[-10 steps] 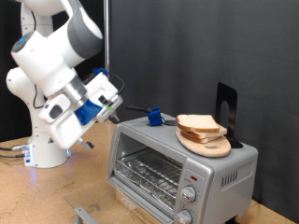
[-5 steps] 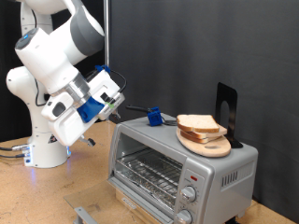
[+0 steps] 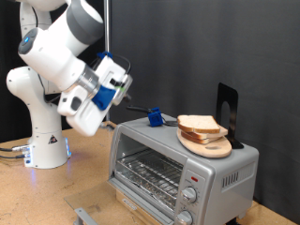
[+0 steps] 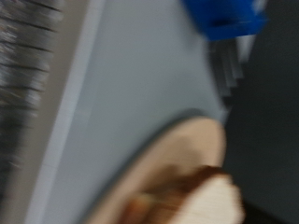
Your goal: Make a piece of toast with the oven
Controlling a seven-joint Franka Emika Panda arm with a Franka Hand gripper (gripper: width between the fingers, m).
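Arm has swung up and toward the exterior view's right vs 1 s ago; end effector [image 3: 125,86] now hangs higher, above the oven's [image 3: 178,164] left end, near the blue object [image 3: 154,116] on top. Fingers are released; nothing seen held. Oven door open, rack bare. Piece of toast [image 3: 200,123] untouched on the round wooden board [image 3: 208,145] atop the oven, w/ a second slice under it. Wrist view, blurred, shows board and toast [image 4: 217,201]: approach to the bread looks underway.

The wrist view is motion-blurred; the toast [image 4: 201,201] and board [image 4: 177,159] are cut by its edge. In the exterior view the gripper's [image 3: 125,91] fingers are small, but can be made out as released.
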